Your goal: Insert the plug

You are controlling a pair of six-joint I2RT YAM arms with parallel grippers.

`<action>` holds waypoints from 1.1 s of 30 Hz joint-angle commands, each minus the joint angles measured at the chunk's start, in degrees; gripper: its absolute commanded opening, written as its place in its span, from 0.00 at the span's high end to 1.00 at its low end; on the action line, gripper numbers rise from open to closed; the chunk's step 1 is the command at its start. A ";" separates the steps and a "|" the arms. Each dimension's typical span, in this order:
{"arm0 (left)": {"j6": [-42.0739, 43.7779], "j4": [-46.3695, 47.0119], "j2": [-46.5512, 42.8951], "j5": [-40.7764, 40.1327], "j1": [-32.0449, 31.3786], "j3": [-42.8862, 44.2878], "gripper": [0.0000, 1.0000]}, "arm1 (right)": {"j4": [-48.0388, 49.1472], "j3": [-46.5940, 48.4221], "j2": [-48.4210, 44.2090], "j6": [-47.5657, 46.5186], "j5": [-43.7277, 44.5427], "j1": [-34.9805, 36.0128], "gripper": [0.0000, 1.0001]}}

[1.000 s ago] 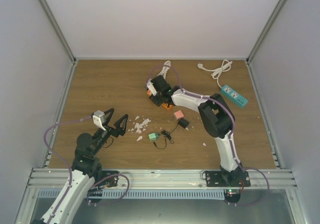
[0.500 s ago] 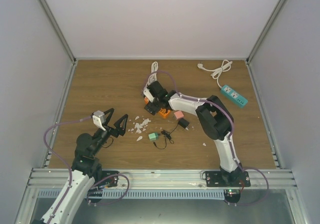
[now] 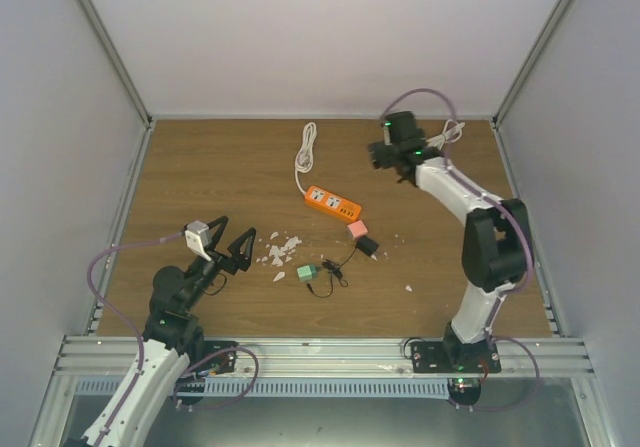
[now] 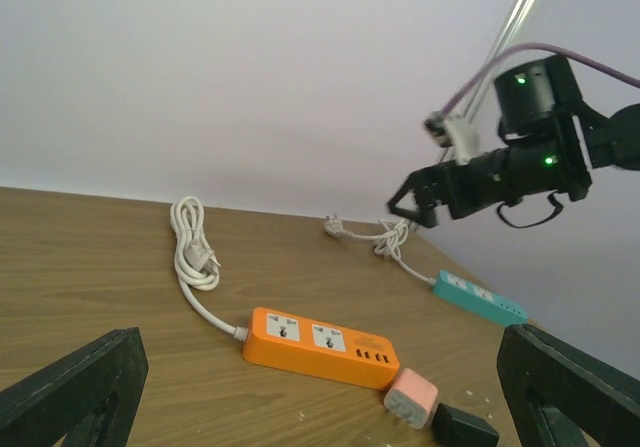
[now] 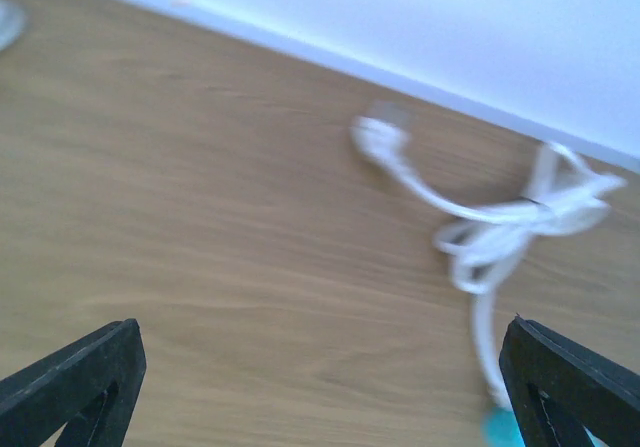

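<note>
The plug [image 3: 368,246] is a small black adapter lying mid-table beside a pink block [image 3: 357,229]; in the left wrist view the plug [image 4: 465,429] shows at the bottom edge, right of the pink block [image 4: 412,399]. An orange power strip [image 3: 333,203] lies just behind them, sockets up. My right gripper [image 3: 385,157] hangs open at the back right, above the table, holding nothing. In its own view the right gripper [image 5: 320,387] looks at bare wood and a white cord [image 5: 500,227]. The left gripper [image 3: 228,242] stands open and empty at the near left, facing the orange strip [image 4: 320,342].
A teal power strip [image 4: 480,297] lies at the back right, hidden under the right arm in the top view. A coiled white cord [image 3: 308,147] runs back from the orange strip. A green block [image 3: 306,272], a thin black cable [image 3: 325,279] and white scraps [image 3: 280,250] lie near the middle.
The right gripper opened, let go of the orange strip and swung away to the back right. The orange strip now lies uncovered. The left arm has not moved.
</note>
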 commanded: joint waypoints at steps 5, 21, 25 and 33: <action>0.11 1.91 -0.67 -0.42 -0.20 -0.61 0.01 | 5.10 -9.30 -4.90 -0.31 2.45 -15.48 0.00; 0.03 2.03 -0.68 -0.54 -0.23 -0.80 0.01 | 3.84 -7.88 8.19 -12.80 -22.86 -31.70 0.02; 0.02 2.07 -0.68 -0.57 -0.22 -0.89 0.01 | 3.59 -7.34 9.94 -12.93 -20.97 -31.75 0.02; 0.02 2.09 -0.69 -0.56 -0.24 -0.95 0.01 | 4.04 -7.10 10.68 -12.63 -20.06 -31.72 0.14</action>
